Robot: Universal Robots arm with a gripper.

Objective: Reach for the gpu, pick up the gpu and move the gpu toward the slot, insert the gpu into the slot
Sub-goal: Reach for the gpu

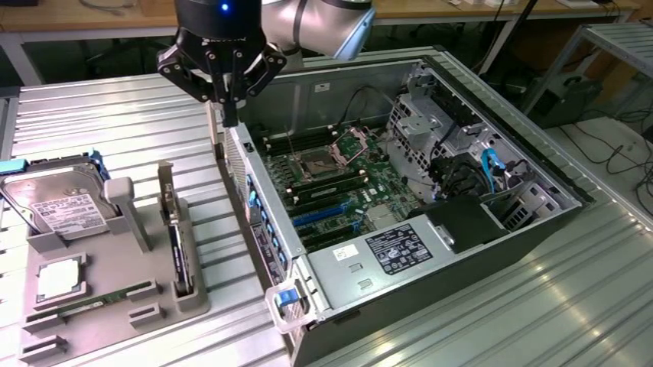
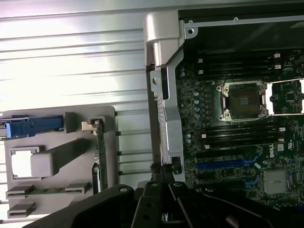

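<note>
The gpu [image 1: 176,238] stands on its edge in a grey holder tray [image 1: 102,264] at the exterior view's left, with its silver bracket toward the far end. In the wrist view the gpu [image 2: 100,153] is a thin green edge in the tray. My gripper [image 1: 231,113] hangs above the rear wall of the open computer case [image 1: 510,229], apart from the gpu, with its fingers drawn together on nothing. The blue slots [image 1: 321,215] lie on the motherboard inside the case, and the wrist view shows a blue slot [image 2: 223,165] near my gripper [image 2: 164,184].
The tray also holds a silver hard drive [image 1: 60,205], a small green memory stick [image 1: 94,301] and a square chip [image 1: 58,277]. Everything rests on a ribbed metal table [image 1: 122,115]. Cables and a drive cage [image 1: 459,145] fill the case's far side.
</note>
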